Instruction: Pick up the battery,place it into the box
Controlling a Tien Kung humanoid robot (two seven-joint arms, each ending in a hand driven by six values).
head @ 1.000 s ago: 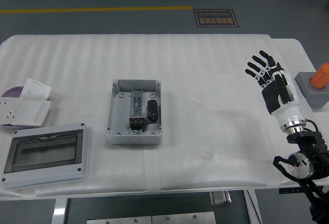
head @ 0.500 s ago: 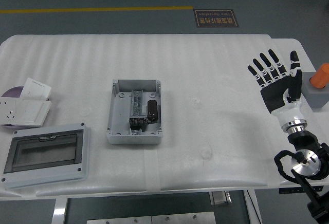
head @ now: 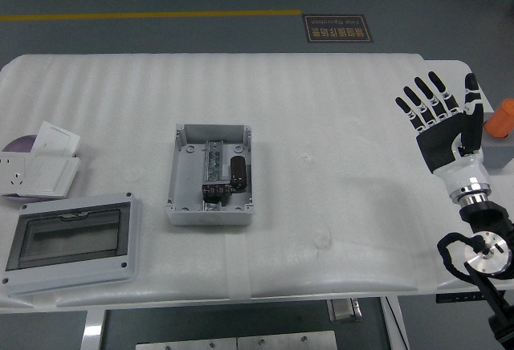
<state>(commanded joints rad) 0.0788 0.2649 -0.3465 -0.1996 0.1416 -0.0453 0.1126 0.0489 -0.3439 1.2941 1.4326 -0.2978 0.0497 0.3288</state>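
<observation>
Inside the grey box [head: 210,175], at its right side, lies the battery [head: 238,170]: a short dark cylinder, lengthwise, beside a metal rail. Well apart, at the table's [head: 321,109] right edge, the right hand [head: 444,123] is raised, fingers spread, holding nothing.

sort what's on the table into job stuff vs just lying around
Job: dark cylindrical battery, lying inside the open grey plastic box; black right hand, open.

Lying about: grey cover with clear window; white wall socket; orange-knobbed grey block.
</observation>
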